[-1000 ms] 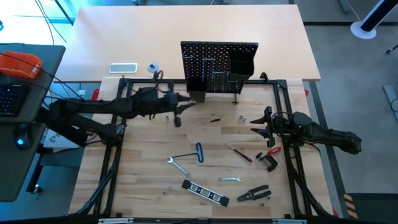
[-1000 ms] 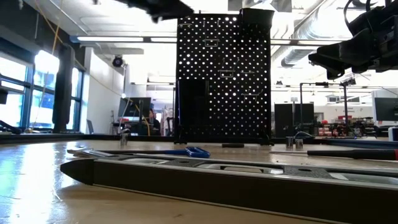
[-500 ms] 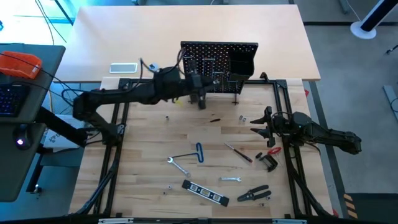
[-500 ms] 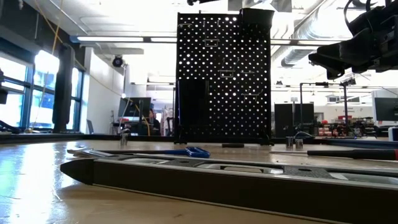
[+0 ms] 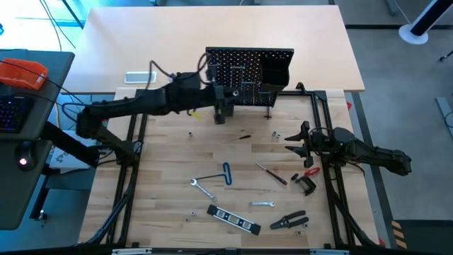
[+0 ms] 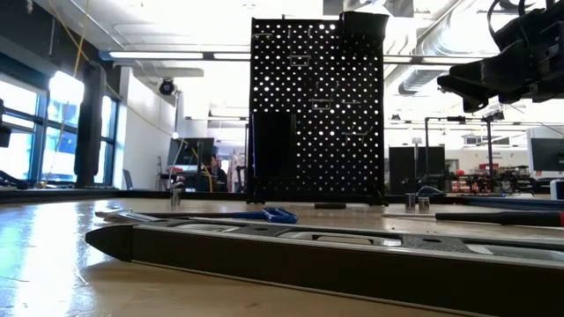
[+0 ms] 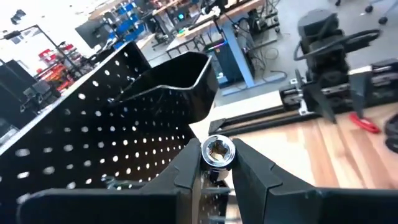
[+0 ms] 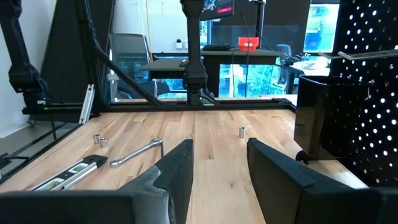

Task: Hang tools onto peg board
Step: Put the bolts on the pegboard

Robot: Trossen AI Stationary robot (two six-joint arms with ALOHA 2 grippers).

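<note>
- The left tool [image 7: 217, 163] is up at the peg board [image 5: 249, 74], near its lower left part, pinching a small silver socket [image 7: 217, 152] between its 2 fingers [image 7: 186, 174]; the square drive opening of the socket faces the wrist camera.
- The peg board stands upright at the far edge of the wooden surface [image 5: 163, 170], with a black box bin [image 5: 276, 71] on its right side.
- The right tool [image 5: 296, 140] hangs over the right part of the surface with its fingers [image 8: 177, 171] spread and nothing between them.
- Loose tools lie on the surface in front of the board: a blue-handled bent key [image 5: 225, 173], a silver wrench [image 5: 202, 188] just left of it, a second small wrench [image 5: 262, 204], a thin screwdriver [image 5: 272, 173], a black level [image 5: 233, 219] nearest the front edge, black-handled pliers [image 5: 290, 222] and a red-and-black clamp [image 5: 306, 178] beside the right arm.
- A few small sockets [image 5: 276, 134] sit on the wood between the board and the right tool.
- Behind the board, on the lighter surface, lies a white rectangular tray [image 5: 136, 77].
</note>
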